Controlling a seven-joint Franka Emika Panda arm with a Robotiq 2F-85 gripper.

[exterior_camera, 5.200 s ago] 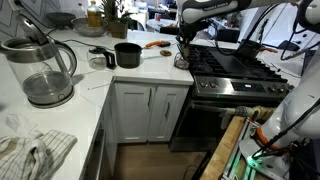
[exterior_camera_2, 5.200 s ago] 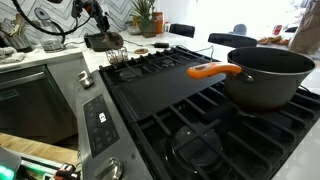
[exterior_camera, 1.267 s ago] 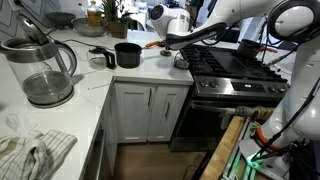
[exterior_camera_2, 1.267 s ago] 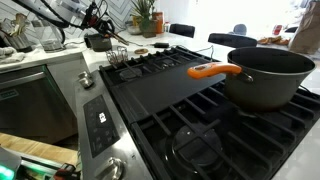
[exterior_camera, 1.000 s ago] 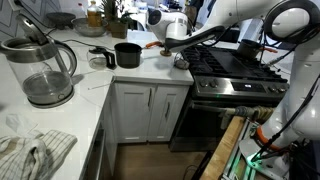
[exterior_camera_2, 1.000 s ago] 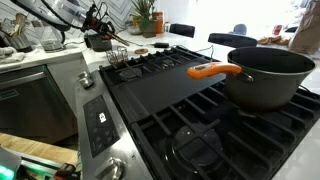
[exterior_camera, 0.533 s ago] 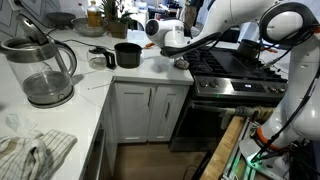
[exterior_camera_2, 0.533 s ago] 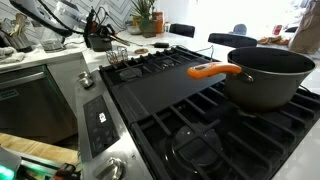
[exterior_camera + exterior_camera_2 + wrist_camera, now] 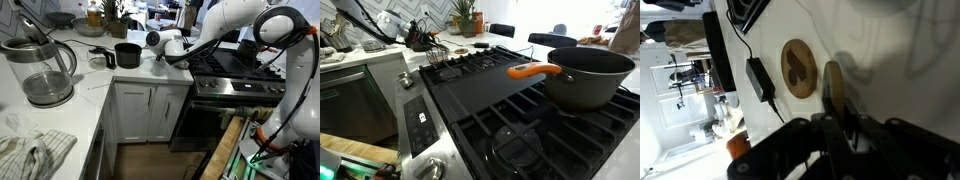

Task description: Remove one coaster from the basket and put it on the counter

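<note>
The arm (image 9: 215,30) has swung away from the basket (image 9: 181,63) by the stove (image 9: 235,70) and come down over the open counter (image 9: 125,78). In the wrist view the tool (image 9: 837,118) is pressed together on a brown coaster (image 9: 832,88) held on edge — close above the white surface, beside another disc (image 9: 798,68) lying flat. Removal looks done; lowering and letting go remain.

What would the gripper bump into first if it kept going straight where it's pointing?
Probably the white counter: in the wrist view the gripper points at it, beside a flat brown disc. The coaster pinched in it would touch first; depth is unclear.
</note>
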